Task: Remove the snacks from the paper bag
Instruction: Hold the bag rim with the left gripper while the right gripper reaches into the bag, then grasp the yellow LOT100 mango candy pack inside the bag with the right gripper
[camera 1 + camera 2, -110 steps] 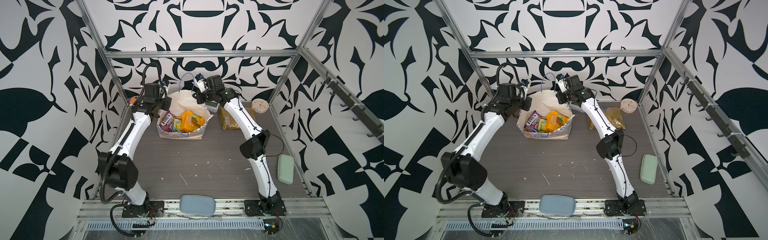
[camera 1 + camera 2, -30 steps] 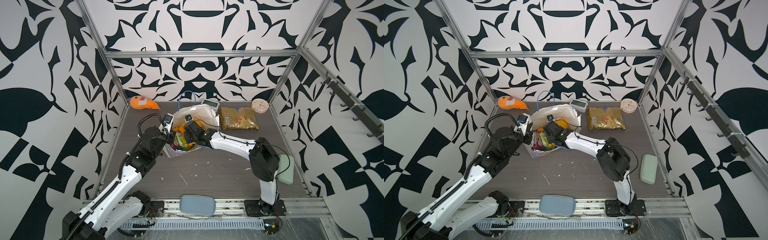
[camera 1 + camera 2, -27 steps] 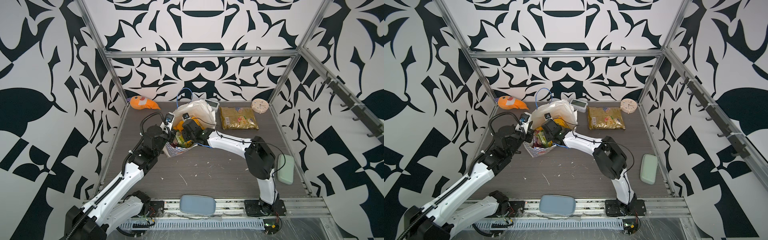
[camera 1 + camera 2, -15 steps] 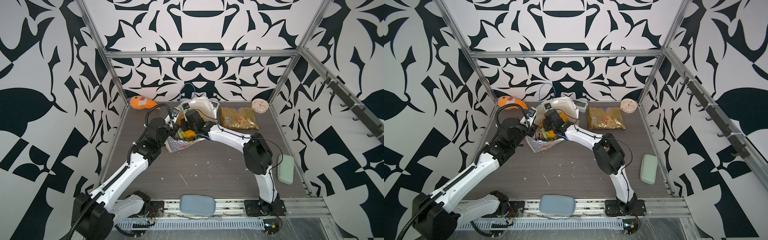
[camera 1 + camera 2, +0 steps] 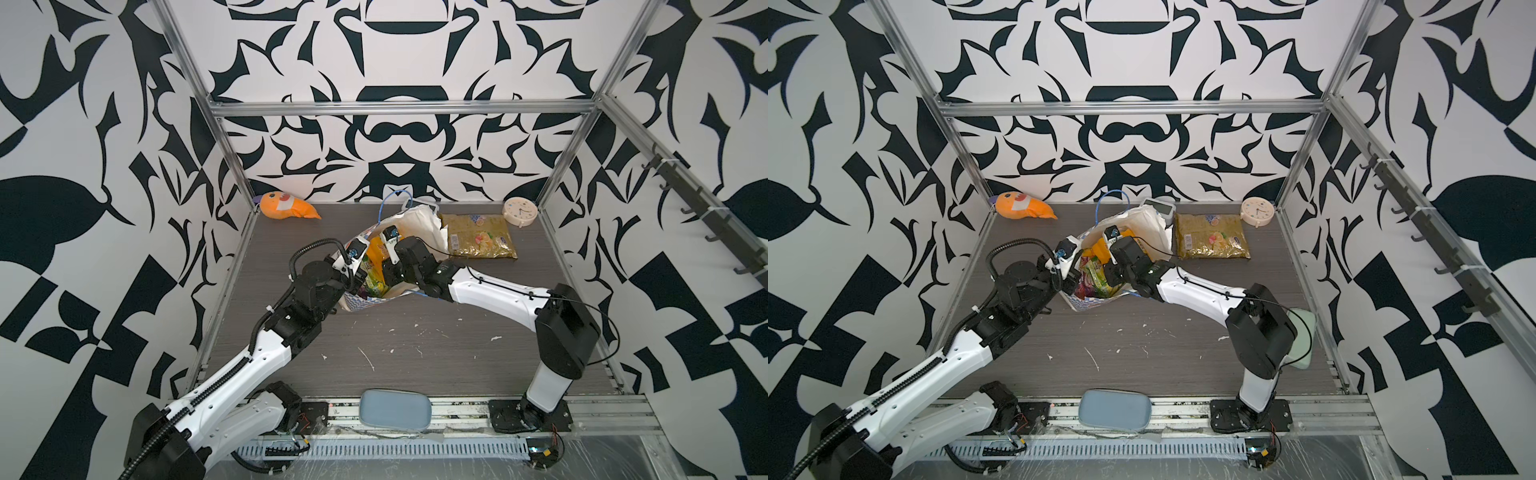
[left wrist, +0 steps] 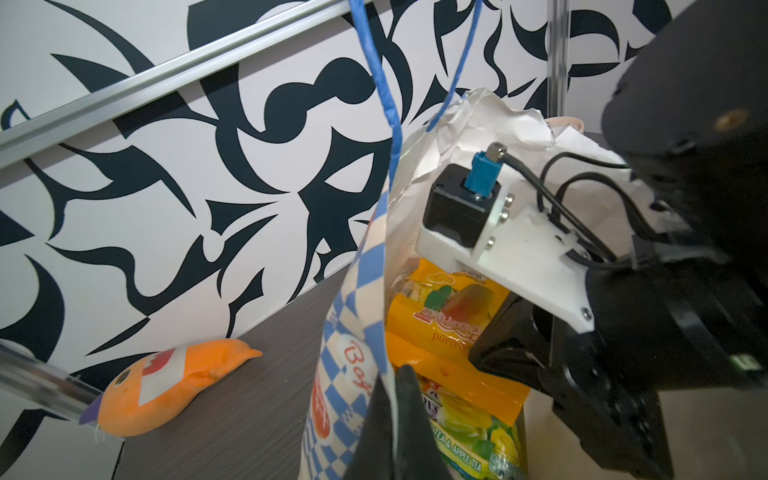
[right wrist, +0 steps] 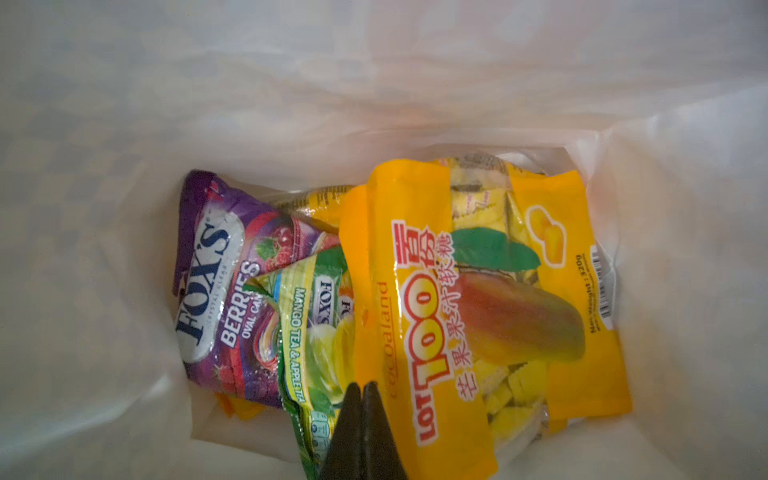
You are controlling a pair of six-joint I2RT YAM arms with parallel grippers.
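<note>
Inside crumpled paper bag [image 7: 124, 104], crinkly packets [image 7: 478, 291] beneath right gripper [image 7: 361, 388], jaws together; left gripper [image 6: 395, 374], jaws tight on checkered wall

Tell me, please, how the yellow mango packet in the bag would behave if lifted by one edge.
The mango packet probably sags: thin film around loose wrapped sweets, visible through its clear window. Its glossy surface may slip from a narrow pinch.

black-and-white patterned walls [image 5: 395, 50] are enclosing the space on three sides, with silver aluminium rails [image 5: 399, 109] running up the corners and across the back. a dark grey woodgrain floor [image 5: 436, 365] is lying below, carrying scattered white flecks [image 5: 368, 360]. a rack of dark hooks [image 5: 702, 203] is hanging on the wall at the right of both top views. soft, even light is falling everywhere.
</note>
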